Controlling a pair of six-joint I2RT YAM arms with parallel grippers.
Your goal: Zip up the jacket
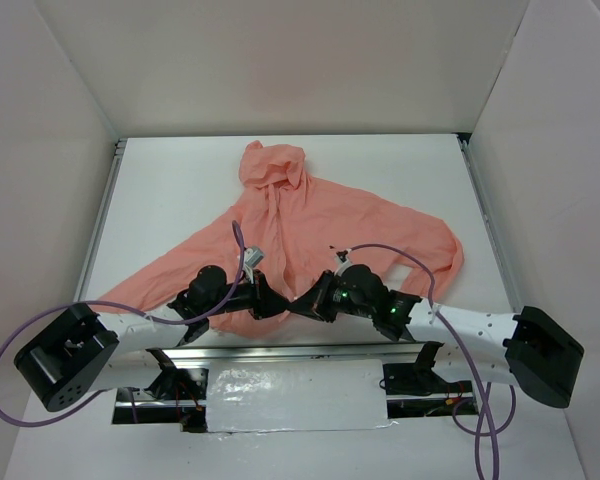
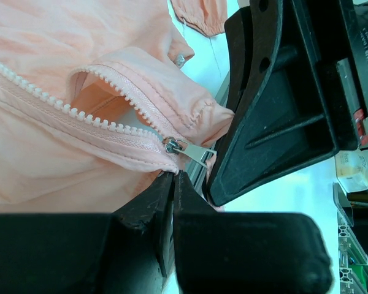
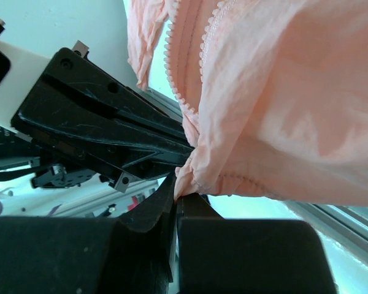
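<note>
Left end effector (image 2: 172,177) has its black fingers pressed right together, and in its wrist view they nip the bottom hem of the salmon-pink, thin-fabric hooded jacket (image 1: 310,215) just under the small silver zipper slider (image 2: 173,146), whose flat pull tab (image 2: 198,154) sticks out toward the other arm. Right end effector (image 3: 175,188) is just as tightly closed, pinching a bunched fold of the hem on the opposite front panel, the two tools almost nose to nose. From above, the jacket lies spread on the white worktop (image 1: 170,190), hood (image 1: 272,165) toward the far wall, sleeves flung out to either side, hem at the near edge where both arms meet. The white plastic zipper teeth (image 2: 61,107) run off in two separate rows beyond the slider, so the front looks open nearly all the way. To my eye this cloth is light, limp and a bit slick. It will wrinkle and drag along rather than resist, so the hem needs holding taut below the slider while something draws the tab toward the hood. The tab is the place to take hold, but it is small and thin, easy to miss or lose. Whether the slider has both rows properly seated in it I cannot tell from here.
</note>
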